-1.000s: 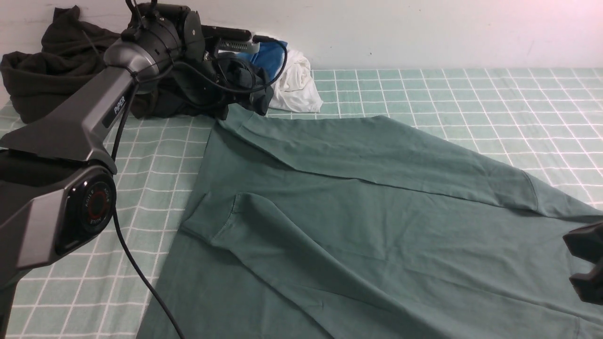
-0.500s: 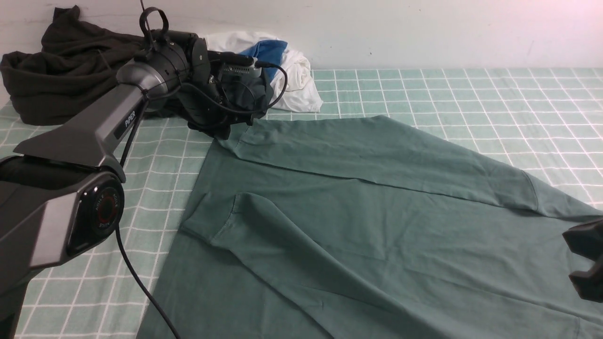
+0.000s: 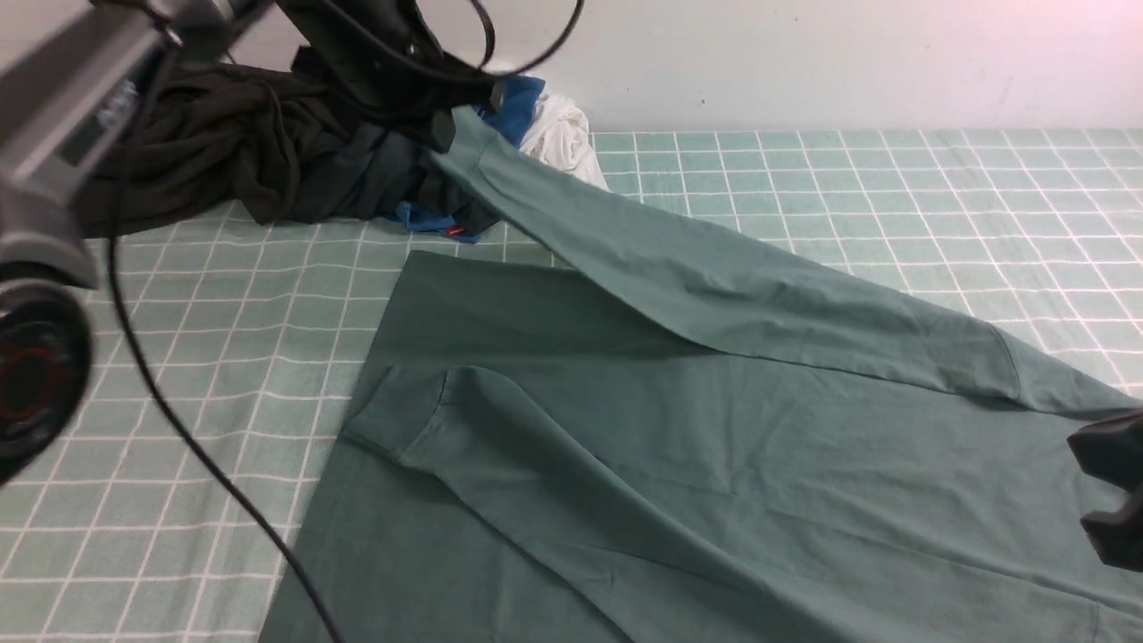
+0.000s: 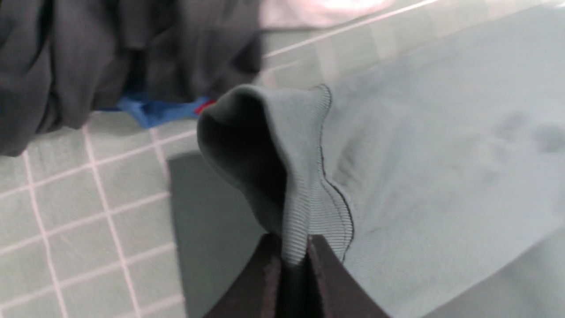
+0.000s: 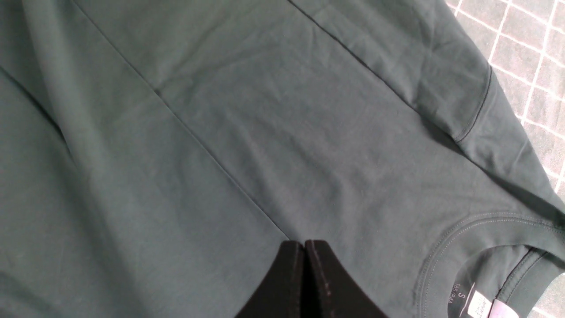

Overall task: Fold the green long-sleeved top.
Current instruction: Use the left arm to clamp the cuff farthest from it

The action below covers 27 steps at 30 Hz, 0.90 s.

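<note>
The green long-sleeved top [image 3: 679, 446] lies spread over the checked sheet, front side up, with one sleeve folded across its near part. My left gripper [image 3: 444, 132] is shut on the ribbed cuff [image 4: 304, 194] of the far sleeve [image 3: 714, 286] and holds it lifted above the sheet at the back left. In the left wrist view the left gripper [image 4: 294, 251] pinches the cuff between its fingers. My right gripper [image 5: 304, 247] is shut and empty, hovering over the top's body near the neckline [image 5: 485, 265]; it shows at the right edge of the front view [image 3: 1112, 500].
A blackish-green garment [image 3: 223, 152] is heaped at the back left, with white [image 3: 558, 134] and blue [image 3: 429, 221] garments beside it. The checked sheet [image 3: 893, 196] stretches to the back right. The left arm's cable [image 3: 179, 429] hangs across the left side.
My left arm has risen and pulled the far sleeve's cuff up off the sheet toward the back. The sleeve now hangs taut in the air. The right gripper has not moved.
</note>
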### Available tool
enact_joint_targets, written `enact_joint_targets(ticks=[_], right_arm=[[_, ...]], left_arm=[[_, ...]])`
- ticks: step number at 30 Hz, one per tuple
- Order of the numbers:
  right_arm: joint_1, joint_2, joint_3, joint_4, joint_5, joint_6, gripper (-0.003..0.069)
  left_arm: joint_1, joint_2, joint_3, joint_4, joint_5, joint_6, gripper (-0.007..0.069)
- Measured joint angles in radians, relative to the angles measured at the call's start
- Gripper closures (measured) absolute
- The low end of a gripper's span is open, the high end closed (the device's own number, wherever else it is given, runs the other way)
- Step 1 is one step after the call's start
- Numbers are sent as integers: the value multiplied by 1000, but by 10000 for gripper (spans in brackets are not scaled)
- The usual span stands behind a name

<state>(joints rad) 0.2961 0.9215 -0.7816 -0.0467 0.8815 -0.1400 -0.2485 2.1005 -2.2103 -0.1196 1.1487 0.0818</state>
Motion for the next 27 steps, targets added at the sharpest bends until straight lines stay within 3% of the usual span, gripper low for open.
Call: enact_joint_targets(ticks=[7,8,11,12,16,19,21,22,23,27], right_arm=[[124,-135,0,-47,17,3,673],[157,-153,0,-69,33,12,673],[191,-165,0,-91,54,32,673],[223,-166,0,-107,83,49,673],[255,-166,0,-113,118,53,673],[262,-161,0,-106,150,55,673],[262,-150,-1,-87,196,50,673],[262,-148,-1,-84,204,46,673],[262,-136,-1,-53,245,25,673],[262,-117,-1,29,325,-37,669]], left_arm=[[-3,-447,634,-72,-42,-3,597],[-15,-526,805,-85,-97,-3,597],[-35,-605,987,-96,-177,-3,597],[-56,-675,1148,-101,-261,-2,595],[-87,-750,1352,-102,-384,22,568],[-111,-763,1431,-100,-405,101,477],[-139,-763,1432,-92,-362,173,371],[-142,-764,1432,-90,-351,188,362],[-174,-765,1427,-80,-291,240,291],[-280,-765,1441,-37,-150,343,184]])
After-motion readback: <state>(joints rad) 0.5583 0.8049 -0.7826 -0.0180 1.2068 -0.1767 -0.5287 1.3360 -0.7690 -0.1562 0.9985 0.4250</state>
